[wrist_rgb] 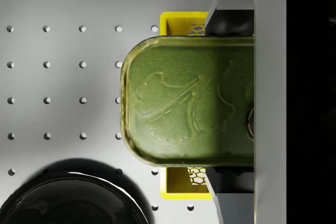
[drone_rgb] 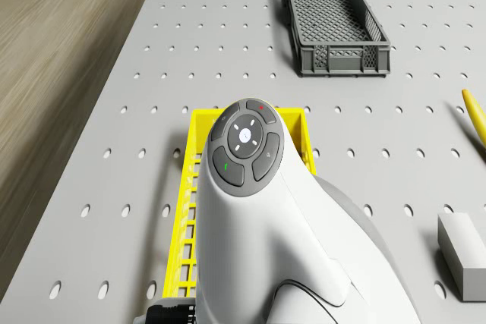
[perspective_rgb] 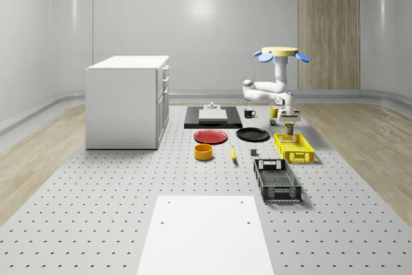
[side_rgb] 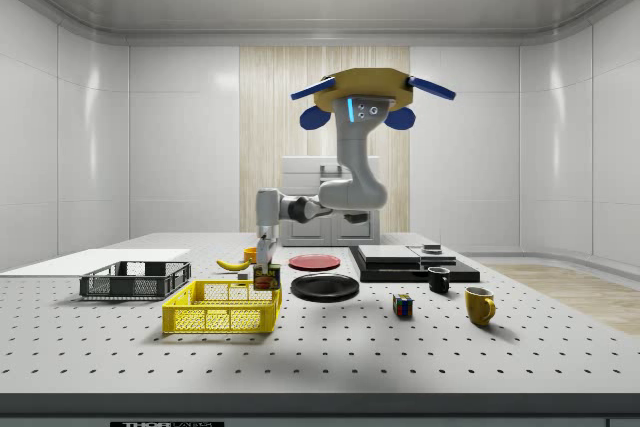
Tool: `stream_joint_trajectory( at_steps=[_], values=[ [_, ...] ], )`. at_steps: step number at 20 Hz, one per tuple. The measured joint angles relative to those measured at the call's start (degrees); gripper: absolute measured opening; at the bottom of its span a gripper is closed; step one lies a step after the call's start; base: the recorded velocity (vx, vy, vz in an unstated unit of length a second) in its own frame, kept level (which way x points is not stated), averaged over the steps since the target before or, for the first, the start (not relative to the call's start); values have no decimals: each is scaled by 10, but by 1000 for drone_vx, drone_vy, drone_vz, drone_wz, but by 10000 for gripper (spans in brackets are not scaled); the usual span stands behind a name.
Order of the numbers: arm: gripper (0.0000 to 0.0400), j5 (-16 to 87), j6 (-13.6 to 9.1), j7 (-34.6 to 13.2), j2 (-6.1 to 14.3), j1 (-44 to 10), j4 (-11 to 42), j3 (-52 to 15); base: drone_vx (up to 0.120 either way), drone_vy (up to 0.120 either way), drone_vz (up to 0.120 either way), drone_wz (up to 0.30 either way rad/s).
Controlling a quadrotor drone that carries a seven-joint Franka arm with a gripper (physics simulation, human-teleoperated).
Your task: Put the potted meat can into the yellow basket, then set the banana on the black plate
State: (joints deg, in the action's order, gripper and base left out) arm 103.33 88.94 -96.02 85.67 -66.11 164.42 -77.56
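Potted meat can (wrist_rgb: 189, 100) is clamped between the gripper's (side_rgb: 266, 265) fingers (wrist_rgb: 231, 22), hanging right over the near end of the yellow basket (side_rgb: 222, 307), black plate (side_rgb: 325, 287) just beside. Banana (side_rgb: 235, 264) lies on the table (side_rgb: 420, 347) beyond. The drone (side_rgb: 365, 97) hovers above the table.

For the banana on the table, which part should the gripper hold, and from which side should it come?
Probably the middle of the banana, from straight above. It lies flat on the table, long and thin, so fingers closing across its narrow width should fit. For now the gripper holds the potted meat can at the end of the yellow basket, the drone hovering above.
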Motion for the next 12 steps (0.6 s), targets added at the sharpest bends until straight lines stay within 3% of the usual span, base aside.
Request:
stream_joint_trajectory(
  at_steps=[3,12],
  values=[
    [291,-1,2,0,2,0,0,0,120,0,0,0],
    [291,-3,6,-1,7,-2,0,-1,120,0,-116,0]
  ],
)
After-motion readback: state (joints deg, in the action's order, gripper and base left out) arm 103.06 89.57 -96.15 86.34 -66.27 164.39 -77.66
